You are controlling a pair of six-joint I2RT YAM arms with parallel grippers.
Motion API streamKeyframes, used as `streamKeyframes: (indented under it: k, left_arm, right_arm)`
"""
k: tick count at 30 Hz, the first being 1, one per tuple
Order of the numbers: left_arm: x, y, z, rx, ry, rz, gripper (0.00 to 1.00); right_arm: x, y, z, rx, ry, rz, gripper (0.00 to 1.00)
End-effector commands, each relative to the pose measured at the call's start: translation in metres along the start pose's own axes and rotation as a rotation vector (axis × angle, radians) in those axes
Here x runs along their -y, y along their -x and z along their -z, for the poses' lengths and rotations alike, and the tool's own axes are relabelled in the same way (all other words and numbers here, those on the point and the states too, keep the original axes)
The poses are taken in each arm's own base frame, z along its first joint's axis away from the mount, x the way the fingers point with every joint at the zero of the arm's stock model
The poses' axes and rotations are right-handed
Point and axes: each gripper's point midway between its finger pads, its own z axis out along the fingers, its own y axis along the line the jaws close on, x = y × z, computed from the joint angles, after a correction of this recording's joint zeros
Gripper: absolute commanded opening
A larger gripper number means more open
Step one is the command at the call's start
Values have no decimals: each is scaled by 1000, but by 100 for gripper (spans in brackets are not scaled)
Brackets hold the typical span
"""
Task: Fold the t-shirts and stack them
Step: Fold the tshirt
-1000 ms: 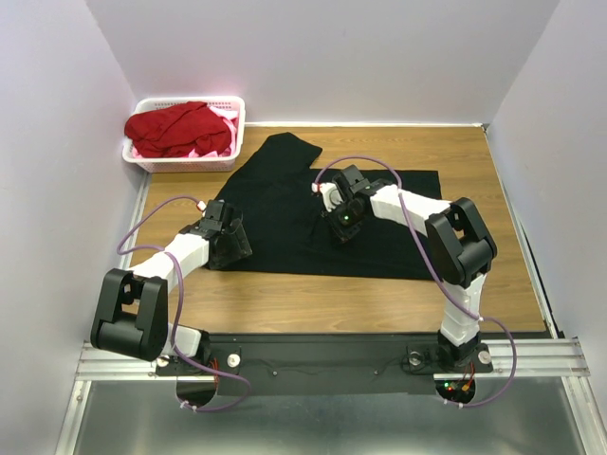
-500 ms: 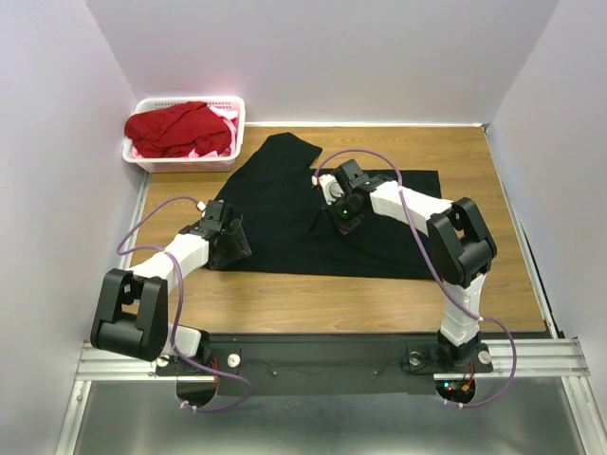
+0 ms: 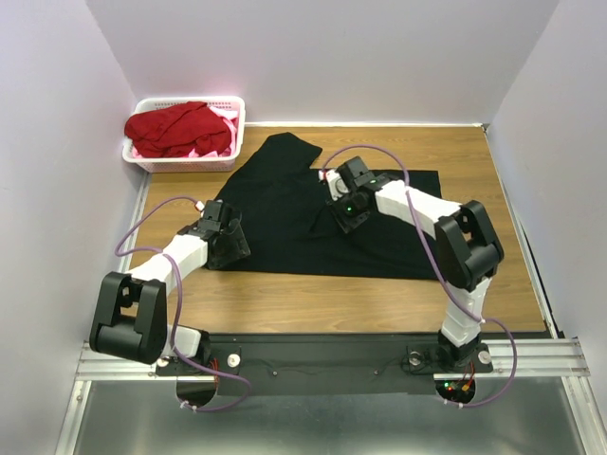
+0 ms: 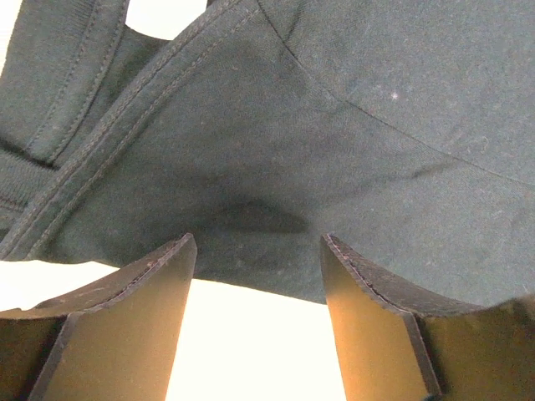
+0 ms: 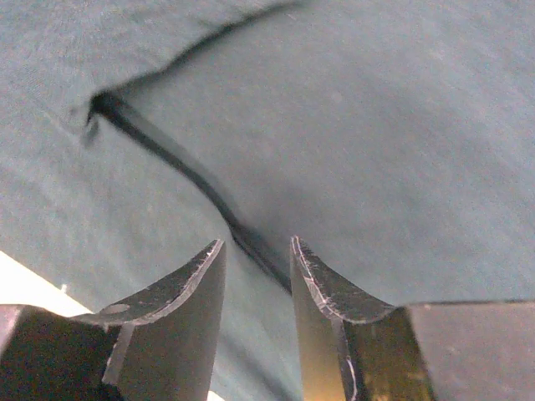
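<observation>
Shows black t-shirt [image 3: 275,204] spread mid-frame, left gripper [image 4: 255,242] wide apart at its lower-left hem, right gripper [image 5: 255,244] narrowly parted astride a crease [image 5: 167,154], red t-shirt [image 3: 180,128] in upper-left basket [image 3: 190,165] hiding most of pink cloth [image 3: 226,121].

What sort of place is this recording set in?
Probably a lab test cell, not a home: a wooden table boxed in by plain white walls, a left arm and right arm mounted on a metal rail, and a black shirt spread flat near a basket.

Top view high; wrists close; all share t-shirt [image 3: 280,213].
</observation>
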Motion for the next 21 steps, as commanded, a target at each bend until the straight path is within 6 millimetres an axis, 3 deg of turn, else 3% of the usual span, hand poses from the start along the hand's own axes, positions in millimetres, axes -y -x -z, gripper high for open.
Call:
streamKeyframes:
  k: [1, 5, 8, 10, 13, 21]
  left_arm:
    - [1, 14, 14, 56, -9, -3, 73]
    - [6, 32, 27, 121, -22, 7, 75]
    - [3, 36, 30, 149, -6, 20, 76]
    - [-1, 38, 29, 166, 10, 32, 76]
    - [-3, 34, 25, 160, 11, 37, 76]
    - [-4, 24, 18, 138, 1, 22, 76]
  right_arm:
    - [46, 6, 47, 88, -149, -113, 43]
    - [99, -35, 76, 60, -324, -333, 43]
    - [133, -68, 91, 32, -436, -507, 50]
    - [154, -102, 103, -21, -531, -672, 50]
    - [173, -130, 114, -24, -597, -829, 51]
    - [206, -173, 127, -44, -733, -1020, 49]
